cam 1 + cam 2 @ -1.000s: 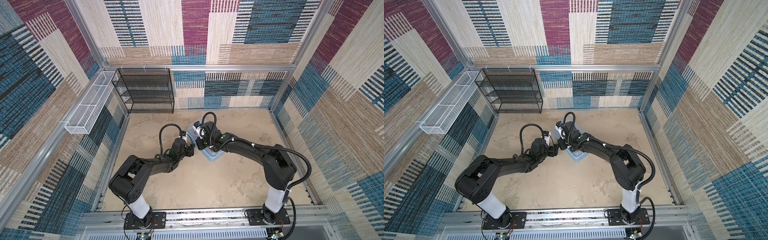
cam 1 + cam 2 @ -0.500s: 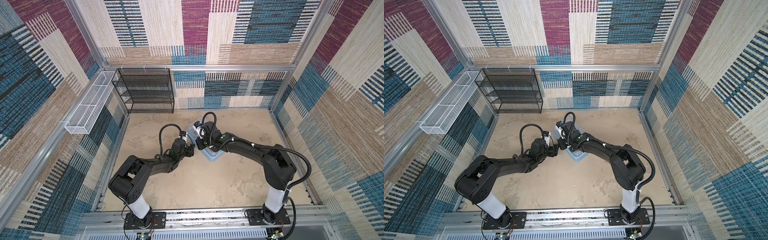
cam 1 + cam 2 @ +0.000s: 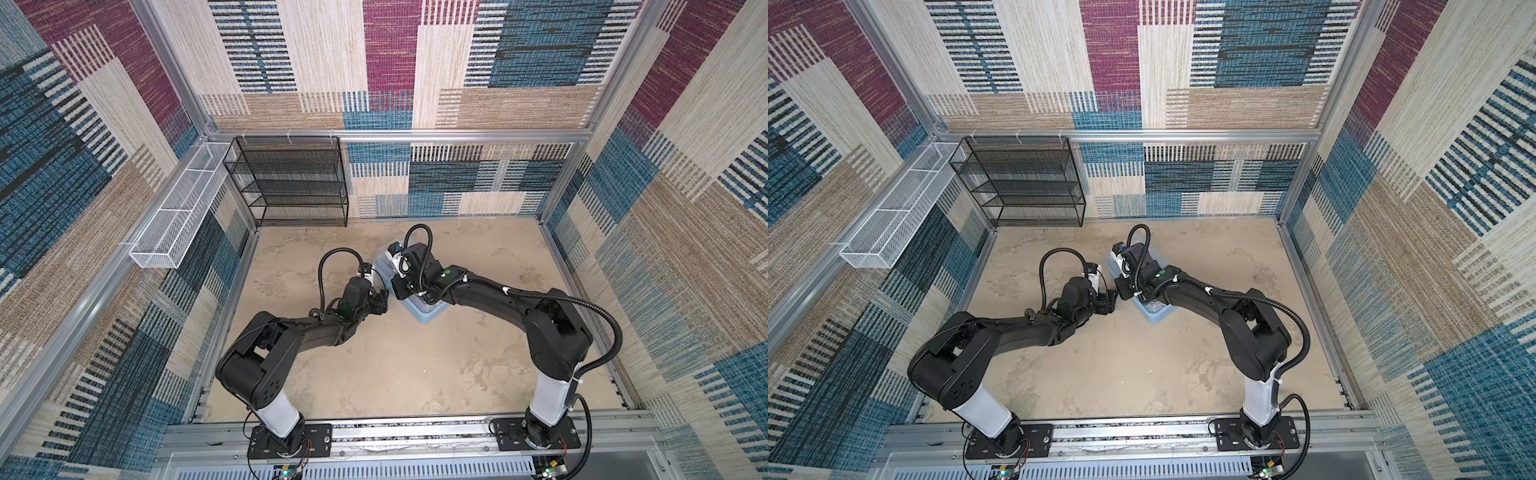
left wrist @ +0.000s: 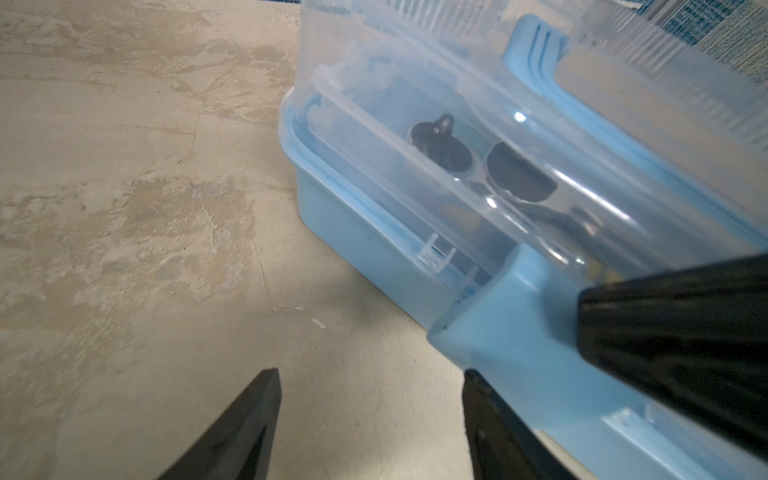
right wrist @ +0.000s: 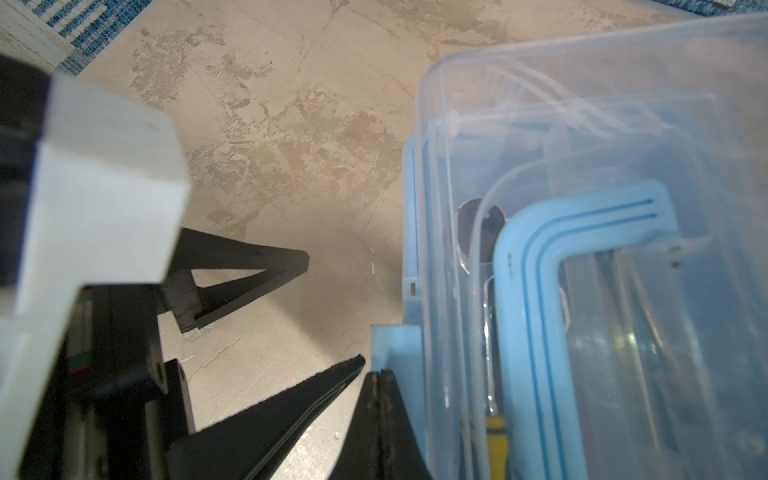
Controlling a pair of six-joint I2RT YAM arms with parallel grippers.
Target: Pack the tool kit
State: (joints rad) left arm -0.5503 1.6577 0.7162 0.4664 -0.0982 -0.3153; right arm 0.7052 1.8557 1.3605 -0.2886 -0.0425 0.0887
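Observation:
The tool kit (image 3: 426, 312) is a light-blue case with a transparent lid (image 4: 478, 137) down over it, mid-floor, mostly under my right arm in both top views. Ratchet heads (image 4: 444, 145) and a yellow-handled tool (image 5: 496, 440) show through the lid beneath the blue handle (image 5: 582, 232). My right gripper (image 5: 377, 374) is shut with nothing between its fingers, its tips resting against the blue side latch (image 4: 519, 332). My left gripper (image 4: 370, 374) stands open and empty low over the floor. One of its fingertips (image 5: 353, 365) is right next to that latch.
A black wire-mesh rack (image 3: 291, 183) stands against the back wall at the left. A long white mesh basket (image 3: 178, 208) hangs on the left wall. Patterned walls close in the sandy floor (image 3: 395, 374), and a metal rail (image 3: 415, 432) runs along the front.

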